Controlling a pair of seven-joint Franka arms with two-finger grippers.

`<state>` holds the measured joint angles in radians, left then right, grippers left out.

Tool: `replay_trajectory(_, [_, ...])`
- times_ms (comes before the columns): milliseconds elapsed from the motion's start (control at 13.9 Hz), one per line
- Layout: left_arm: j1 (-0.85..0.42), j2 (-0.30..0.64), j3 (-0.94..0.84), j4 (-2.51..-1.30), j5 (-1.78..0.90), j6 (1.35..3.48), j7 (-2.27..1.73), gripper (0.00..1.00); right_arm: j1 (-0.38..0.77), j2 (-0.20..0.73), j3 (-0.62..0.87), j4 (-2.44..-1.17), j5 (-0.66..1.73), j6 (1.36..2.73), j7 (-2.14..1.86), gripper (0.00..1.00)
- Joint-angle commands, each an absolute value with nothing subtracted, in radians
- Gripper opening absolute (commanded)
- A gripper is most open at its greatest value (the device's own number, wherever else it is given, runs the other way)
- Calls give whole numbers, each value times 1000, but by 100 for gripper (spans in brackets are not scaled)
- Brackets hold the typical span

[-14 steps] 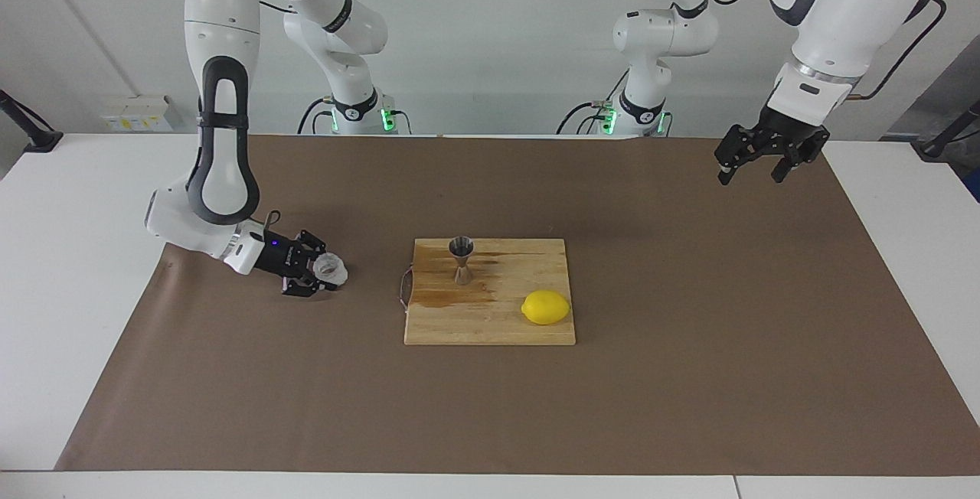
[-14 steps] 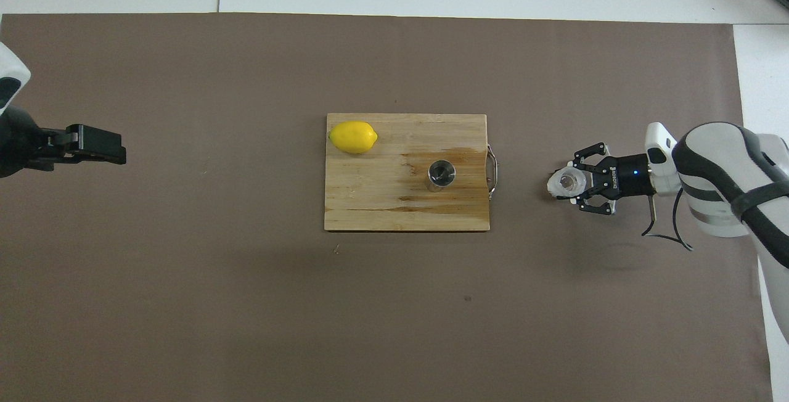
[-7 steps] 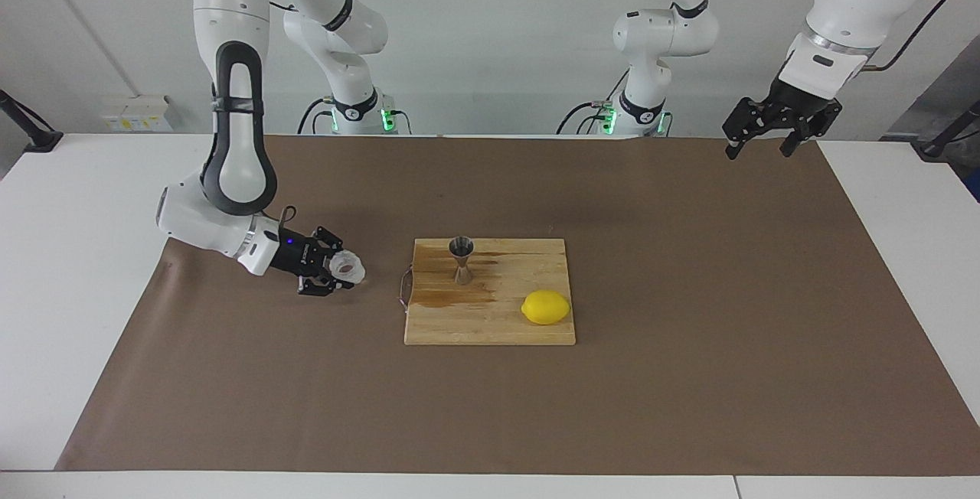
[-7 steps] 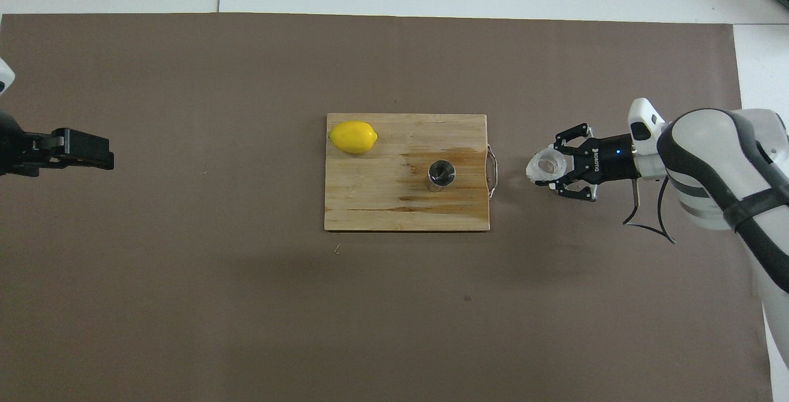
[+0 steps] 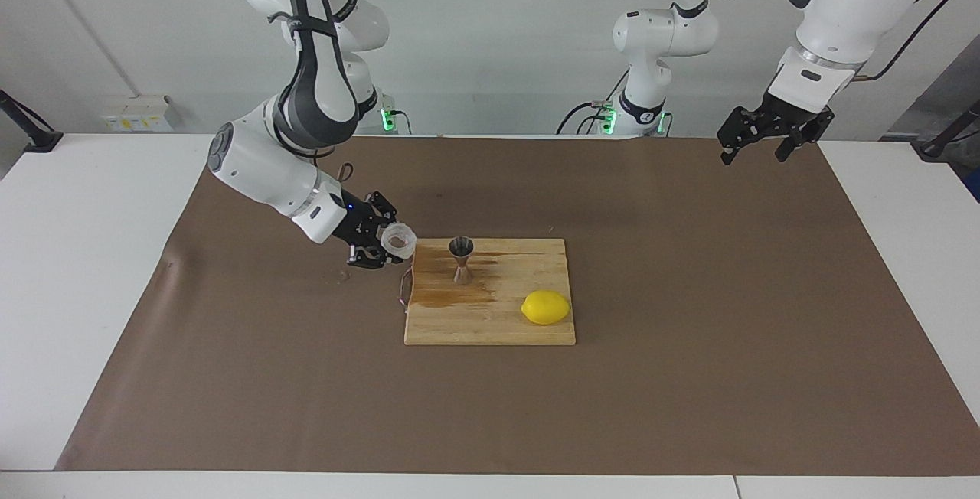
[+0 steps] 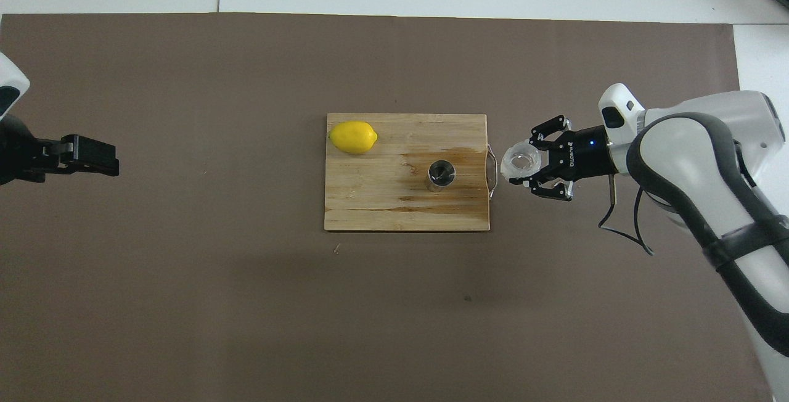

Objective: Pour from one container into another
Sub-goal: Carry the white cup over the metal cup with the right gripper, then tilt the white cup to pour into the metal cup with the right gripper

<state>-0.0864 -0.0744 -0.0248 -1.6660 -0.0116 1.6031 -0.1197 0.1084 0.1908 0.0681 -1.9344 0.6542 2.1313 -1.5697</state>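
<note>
- Small squat translucent whitish plastic cup w/ crinkled sides [image 5: 399, 239] [image 6: 521, 161]: clamped between the fingers of the right gripper [image 5: 385, 243] [image 6: 529, 165], mouth up, raised off the table.
- Cup sticks out at the claw's tip, just beside the metal handle [image 6: 492, 171] at the board's end twd the right arm; it's over the brown mat [image 5: 689, 376], not over the board.
- Small shiny steel hourglass-shaped jigger [image 5: 462, 259] [image 6: 441, 175]: upright on the rectangular wooden cutting board [image 5: 505, 327] [image 6: 370, 205], on the half nearer the held cup. Cup and jigger apart, no contact.
- Yellow lemon [image 5: 546, 307] [image 6: 353, 137]: on the same board, at the corner farther from the robots, twd the left arm's end.
- Left gripper [image 5: 754, 151] [image 6: 92, 155]: jaws spread, holding nothing, waiting up in the air over the mat's edge at the left arm's end, well apart from the board.
</note>
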Motion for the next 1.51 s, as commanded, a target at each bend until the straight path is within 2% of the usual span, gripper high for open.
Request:
replay_trajectory(0, [-91, -106, -14, -1698, 11, 1620, -118, 100, 135, 187, 69, -1930, 583, 2154, -1493, 20])
replay_trajectory(717, [-89, -101, -9, -1695, 2, 1644, -98, 100, 253, 175, 71, -1904, 292, 2218, -1232, 20])
replay_trajectory(933, [-80, -101, -6, -1698, 2, 1670, 79, 100, 268, 176, 74, -1894, 203, 2218, -1163, 20])
replay_trajectory(1435, [-80, -101, -6, -1701, 2, 1683, -28, 100, 336, 167, 72, -1894, 22, 2209, -1075, 21])
